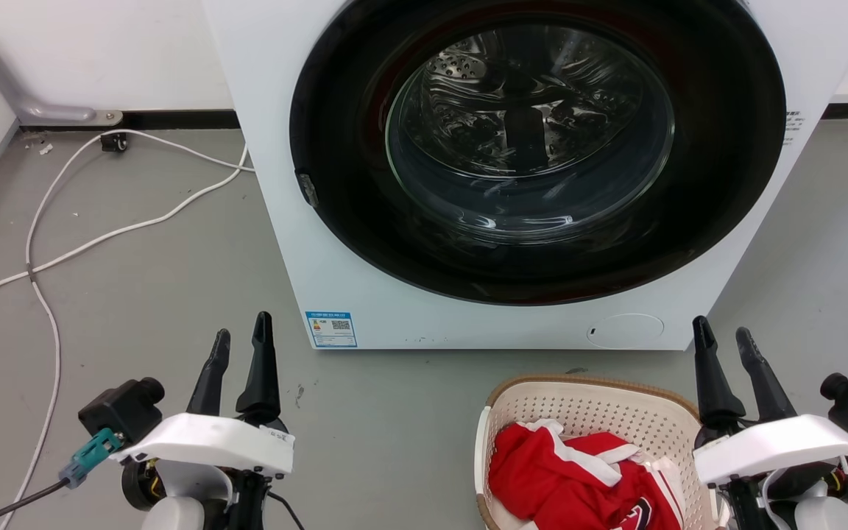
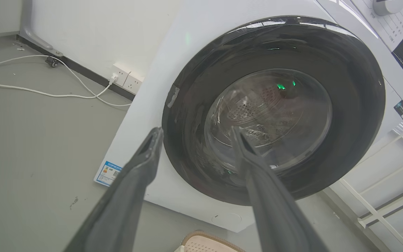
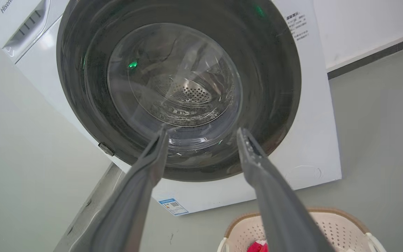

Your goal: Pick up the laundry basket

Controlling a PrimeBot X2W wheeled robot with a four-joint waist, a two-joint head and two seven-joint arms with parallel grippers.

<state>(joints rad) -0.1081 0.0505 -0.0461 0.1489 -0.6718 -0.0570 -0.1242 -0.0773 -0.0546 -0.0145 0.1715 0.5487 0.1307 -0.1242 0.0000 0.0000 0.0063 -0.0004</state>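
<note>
The laundry basket [image 1: 601, 408] sat on the grey floor [image 1: 174, 294], just in front of the big white washer [image 1: 299, 243]. Red and white clothes [image 1: 564, 478] lay inside it. The right gripper [image 1: 721, 327] hung just beside the basket, on its right. Its fingers were spread apart and held nothing. The left gripper [image 1: 242, 327] was well apart from the basket. Its fingers were spread apart too and held nothing. A white cable [image 1: 100, 235] lay on the floor.
</note>
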